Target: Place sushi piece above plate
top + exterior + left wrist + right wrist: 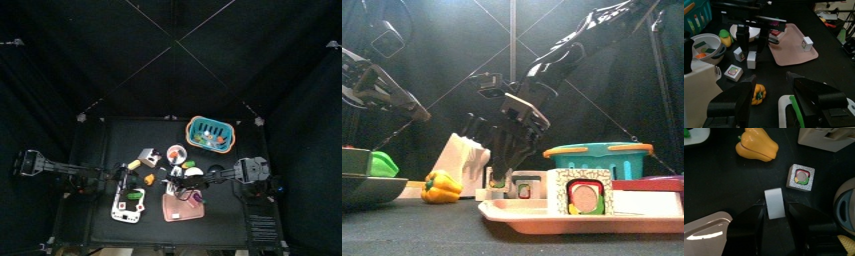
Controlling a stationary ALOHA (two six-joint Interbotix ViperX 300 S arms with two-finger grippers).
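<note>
My right gripper (773, 208) is shut on a white sushi piece (773, 202), held edge-on just over the black table beside the corner of the pink plate (704, 230). A second sushi piece (802, 177) with a green and red centre lies flat on the table just beyond it. In the front view the right gripper (500, 180) hangs low behind the plate (529, 215), which carries a sushi piece (583, 192). My left gripper (781, 107) is open, raised near a green and white thing at the table's front left.
A yellow pepper (757, 144) lies near the held piece. A teal basket (207, 128) stands at the back right. A white bowl (707, 45) with food and a white rack (469, 160) stand behind the plate.
</note>
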